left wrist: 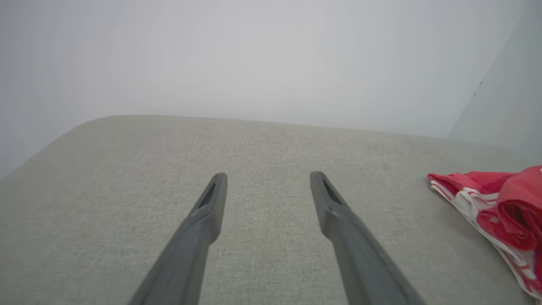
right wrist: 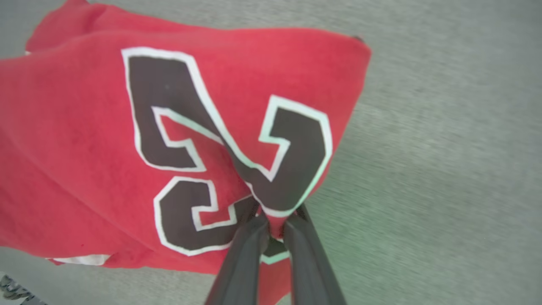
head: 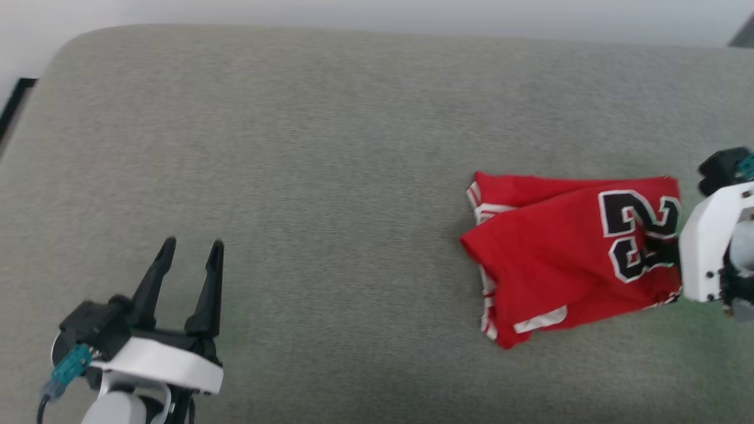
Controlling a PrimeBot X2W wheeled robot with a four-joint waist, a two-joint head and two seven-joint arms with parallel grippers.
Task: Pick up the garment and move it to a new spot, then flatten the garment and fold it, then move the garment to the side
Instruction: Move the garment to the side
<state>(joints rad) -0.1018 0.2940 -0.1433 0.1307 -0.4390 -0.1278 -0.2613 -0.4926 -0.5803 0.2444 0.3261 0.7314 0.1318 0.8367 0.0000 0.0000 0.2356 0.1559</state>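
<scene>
The garment (head: 559, 259), a red jersey with white striped trim and black white-outlined numbers, lies folded on the grey cushion (head: 330, 176) at the right. My right gripper (right wrist: 276, 218) is shut on the garment's edge, pinching cloth beside the black number (right wrist: 237, 140); in the head view its white wrist (head: 710, 241) sits at the garment's right side, fingers hidden behind it. My left gripper (head: 191, 247) stands open at the lower left, far from the garment, nothing between its fingers (left wrist: 211, 203). The garment's trimmed end (left wrist: 495, 212) shows at the left wrist view's right edge.
The grey fabric surface spreads wide to the left and middle, with a rounded far-left corner (head: 76, 44). A pale wall (head: 412, 15) runs behind its far edge. A dark strip (head: 15, 103) shows past the left edge.
</scene>
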